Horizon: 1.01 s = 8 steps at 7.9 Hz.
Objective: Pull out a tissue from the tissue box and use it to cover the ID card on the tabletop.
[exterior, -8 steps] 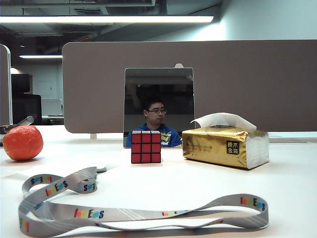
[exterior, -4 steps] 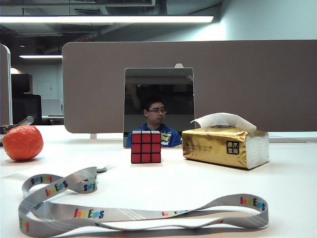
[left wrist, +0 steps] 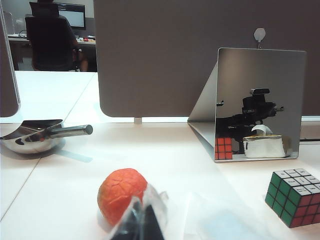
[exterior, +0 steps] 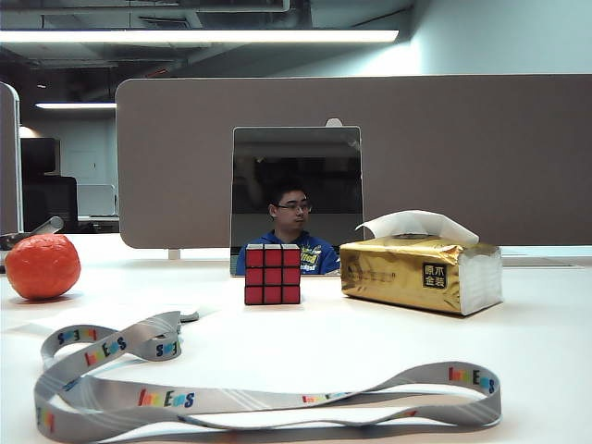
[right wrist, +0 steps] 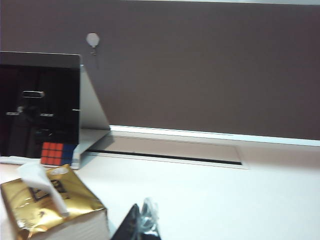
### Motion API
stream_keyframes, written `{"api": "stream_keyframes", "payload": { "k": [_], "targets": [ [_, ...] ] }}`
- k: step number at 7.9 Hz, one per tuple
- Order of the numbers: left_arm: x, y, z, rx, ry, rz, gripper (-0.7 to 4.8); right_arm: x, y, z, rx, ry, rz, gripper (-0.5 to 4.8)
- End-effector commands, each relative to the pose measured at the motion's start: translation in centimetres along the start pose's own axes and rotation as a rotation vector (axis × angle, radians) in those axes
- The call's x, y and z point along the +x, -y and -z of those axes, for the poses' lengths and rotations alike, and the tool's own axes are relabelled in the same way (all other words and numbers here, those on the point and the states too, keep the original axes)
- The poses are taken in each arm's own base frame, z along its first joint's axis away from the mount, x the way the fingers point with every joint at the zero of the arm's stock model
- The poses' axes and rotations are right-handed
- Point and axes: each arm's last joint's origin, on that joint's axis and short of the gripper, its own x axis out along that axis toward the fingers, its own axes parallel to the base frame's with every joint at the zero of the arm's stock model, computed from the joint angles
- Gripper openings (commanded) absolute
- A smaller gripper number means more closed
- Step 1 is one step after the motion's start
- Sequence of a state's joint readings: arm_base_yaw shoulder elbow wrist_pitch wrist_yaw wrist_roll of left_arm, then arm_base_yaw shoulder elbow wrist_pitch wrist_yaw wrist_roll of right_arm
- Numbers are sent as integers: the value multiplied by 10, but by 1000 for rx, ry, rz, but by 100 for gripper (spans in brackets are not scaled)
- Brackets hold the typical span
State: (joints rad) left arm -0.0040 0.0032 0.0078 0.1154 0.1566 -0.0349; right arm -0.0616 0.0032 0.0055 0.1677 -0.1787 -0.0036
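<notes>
- The right gripper [right wrist: 142, 226] shows only its dark fingertips, pressed together on nothing, well above the table just beside the tissue box [right wrist: 50, 207].
- The left gripper [left wrist: 142, 222] also shows its tips meeting at a point, seemingly closed and empty, near the orange ball [left wrist: 122, 194].
- The tissue [exterior: 418, 223] stands up out of the gold pack, not yet pulled.
- To do the pull well, I judge the right fingers must part, come over the white tuft and pinch it near its base, then draw upward.
- The exterior view shows the lanyard [exterior: 259, 393] and neither arm; the ID card is not clearly visible in any view.
- Only the left wrist view shows the metal scoop [left wrist: 35, 137] clearly.
</notes>
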Motion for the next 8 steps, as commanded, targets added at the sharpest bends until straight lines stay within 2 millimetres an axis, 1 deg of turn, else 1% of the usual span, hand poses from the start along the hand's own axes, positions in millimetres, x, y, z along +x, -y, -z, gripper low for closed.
{"api": "stream_keyframes", "payload": {
  "k": [1,3,6,8],
  "targets": [
    [0,0,-2,3,13,5,-6,0,-1,-2,15,24,-49,-2],
    [0,0,-2,3,13,5,-6,0,-4,-2,29,25,-72,-2],
    [0,0,-2,2,11,5,-6,1,-6,-2,47,20,38,-1],
    [0,0,-2,2,11,5,-5,1,-6,-2,47,20,39,-1]
  ]
}}
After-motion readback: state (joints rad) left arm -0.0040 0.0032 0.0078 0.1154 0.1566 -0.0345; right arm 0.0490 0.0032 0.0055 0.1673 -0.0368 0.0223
